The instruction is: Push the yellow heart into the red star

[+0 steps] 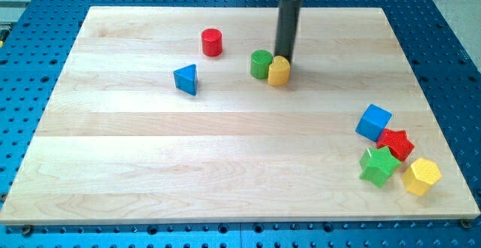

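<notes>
The yellow heart [279, 71] sits in the upper middle of the tabletop [225, 165], touching a green cylinder [261, 64] on its left. The rod's tip [286, 59] stands just behind the heart, at its upper right edge, apparently in contact. The end effector is only this plain rod: it has no jaws, grips nothing, and can only shove.

The red star [396, 143] lies well apart, toward the view's lower right, packed in a cluster: a blue cube [373, 122] just above it, a green star [378, 165] at its lower left, a yellow hexagon [421, 176] below. A red cylinder [212, 42] and a blue triangle [186, 78] sit off to the left, clear of the route.

The heart looks like a small, rigid, light block that should slide readily on the smooth wood, and also spin if pushed off-centre. As there is no taking hold, the contact point matters: the tip probably wants the heart's upper left side, opposite the star, where the green cylinder now crowds it.
</notes>
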Tool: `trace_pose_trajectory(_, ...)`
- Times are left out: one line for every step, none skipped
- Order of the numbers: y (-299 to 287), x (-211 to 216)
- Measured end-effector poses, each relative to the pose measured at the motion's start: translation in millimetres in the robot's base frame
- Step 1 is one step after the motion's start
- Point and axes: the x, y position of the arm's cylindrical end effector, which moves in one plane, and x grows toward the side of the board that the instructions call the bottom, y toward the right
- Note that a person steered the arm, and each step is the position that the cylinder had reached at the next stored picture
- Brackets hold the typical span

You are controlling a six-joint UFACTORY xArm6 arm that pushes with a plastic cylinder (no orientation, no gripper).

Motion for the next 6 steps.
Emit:
trace_pose_trajectory(-2.9,26.3)
trace_pose_trajectory(3.7,-55.6)
trace_pose_trajectory(-54.2,-51.7)
trace_pose_trajectory(-44.8,13.2)
trace_pose_trajectory(-22.8,70.1)
trace_pose_trajectory(-22.1,57.6)
